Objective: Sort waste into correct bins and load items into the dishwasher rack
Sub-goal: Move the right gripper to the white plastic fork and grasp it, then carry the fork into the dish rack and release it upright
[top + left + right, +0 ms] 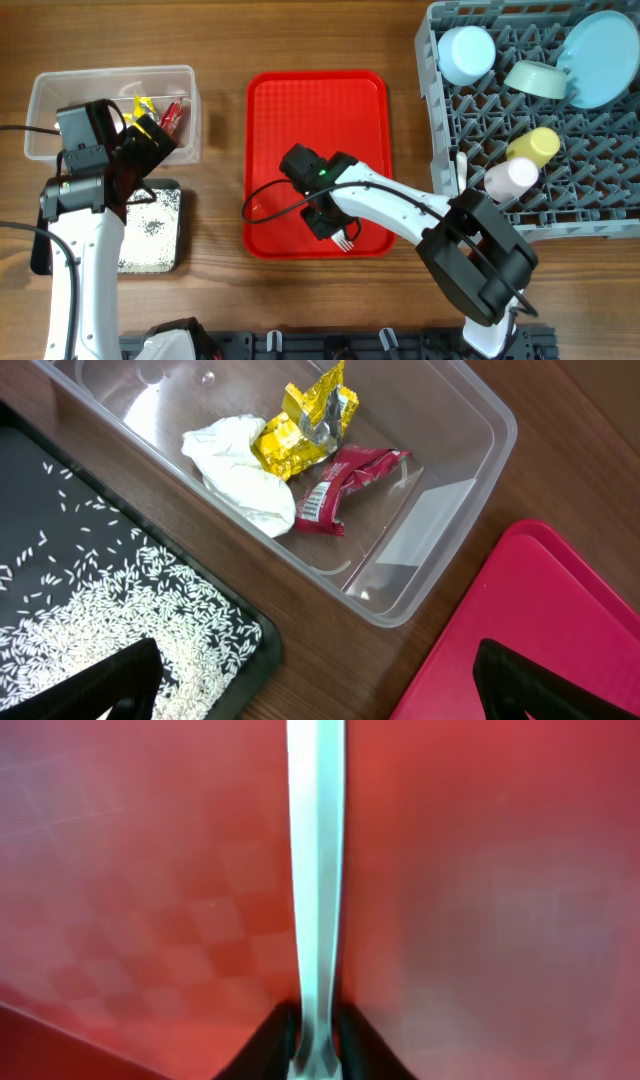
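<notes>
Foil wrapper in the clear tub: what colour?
Yellow; the foil wrapper shows best in the left wrist view.

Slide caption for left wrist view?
Left wrist: tissue, yellow foil, red wrapper in clear tub; crumbs on black tray.

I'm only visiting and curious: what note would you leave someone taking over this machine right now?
Left gripper: open, empty, by the clear plastic tub.
Right gripper: closing on the white plastic fork on the flat red tray.
Done: white tissue, yellow foil wrapper, red wrapper in tub; white crumbs in black tray; light blue plate, two bowls, two cups in grey pegged rack.
Left: rack the fork.
</notes>
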`<action>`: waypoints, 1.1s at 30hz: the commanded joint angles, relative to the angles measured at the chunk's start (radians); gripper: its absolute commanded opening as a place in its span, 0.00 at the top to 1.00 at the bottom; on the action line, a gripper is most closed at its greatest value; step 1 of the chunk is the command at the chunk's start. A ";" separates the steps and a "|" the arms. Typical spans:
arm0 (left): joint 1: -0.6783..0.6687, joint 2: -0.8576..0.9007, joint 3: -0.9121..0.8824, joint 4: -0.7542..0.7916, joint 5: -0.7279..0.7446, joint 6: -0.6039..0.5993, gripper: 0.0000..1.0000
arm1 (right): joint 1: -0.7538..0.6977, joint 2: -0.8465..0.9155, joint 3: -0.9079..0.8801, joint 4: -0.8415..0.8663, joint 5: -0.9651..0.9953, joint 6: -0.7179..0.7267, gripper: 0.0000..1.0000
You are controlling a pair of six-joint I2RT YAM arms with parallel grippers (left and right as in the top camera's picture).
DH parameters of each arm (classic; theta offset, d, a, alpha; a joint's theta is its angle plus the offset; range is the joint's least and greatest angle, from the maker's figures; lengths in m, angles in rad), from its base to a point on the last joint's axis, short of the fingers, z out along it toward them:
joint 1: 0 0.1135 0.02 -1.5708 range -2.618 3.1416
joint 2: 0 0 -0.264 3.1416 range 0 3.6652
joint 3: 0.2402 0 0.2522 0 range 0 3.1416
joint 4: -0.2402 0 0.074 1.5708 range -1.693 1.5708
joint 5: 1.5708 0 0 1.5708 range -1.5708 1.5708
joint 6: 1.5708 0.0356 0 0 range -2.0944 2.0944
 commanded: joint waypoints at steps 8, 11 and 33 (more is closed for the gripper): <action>0.005 0.004 0.015 0.002 -0.013 0.001 0.00 | -0.035 0.030 -0.020 0.007 0.024 0.050 0.96; 0.005 0.004 0.015 0.003 -0.013 0.001 0.00 | -0.061 0.001 0.007 -0.007 0.024 0.049 0.96; 0.005 0.004 0.015 0.002 -0.013 0.001 0.00 | -0.571 -0.451 0.137 -0.229 0.134 0.019 0.95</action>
